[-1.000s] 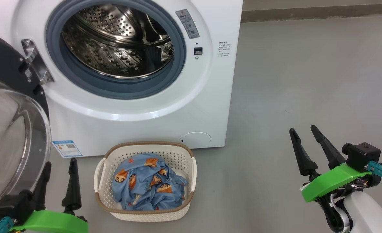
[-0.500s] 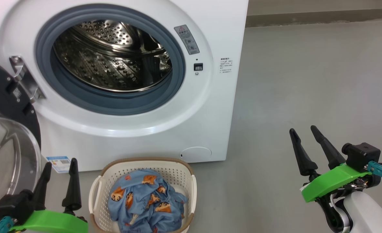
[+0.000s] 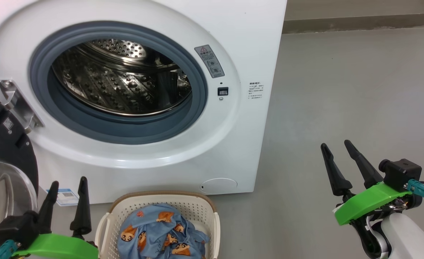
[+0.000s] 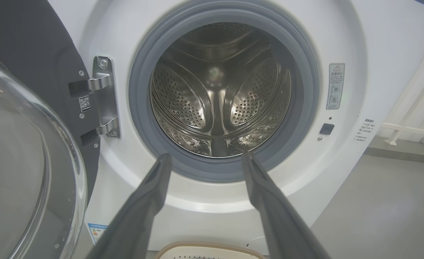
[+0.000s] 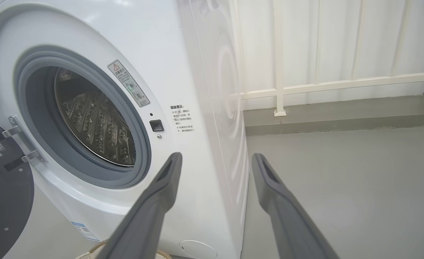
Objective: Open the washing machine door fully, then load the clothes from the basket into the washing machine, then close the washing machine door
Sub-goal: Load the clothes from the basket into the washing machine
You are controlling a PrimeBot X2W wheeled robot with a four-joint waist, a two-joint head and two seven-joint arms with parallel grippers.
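Since the washing machine door (image 3: pixel 7 144) stands swung out to the left on its hinge and the drum (image 3: pixel 118 79) is bare, the door step looks done and loading comes next. The clothes (image 3: pixel 158 233), a blue printed heap, lie in the basket (image 3: pixel 197 208). It sits on the floor just in front of the washing machine (image 3: pixel 247 43), below the drum mouth, cut off by the head view's bottom edge. The left gripper (image 3: pixel 68 181) hangs just beside the basket's left end, fingers spread, holding nothing; the clothes lie to its right and lower. The right gripper (image 3: pixel 335 144) is well apart over bare floor, also spread and empty. The left arm is nearer. The basket's long axis runs left-right, parallel to the machine front, so the reach likely goes right and down; the door glass sits close on the left.
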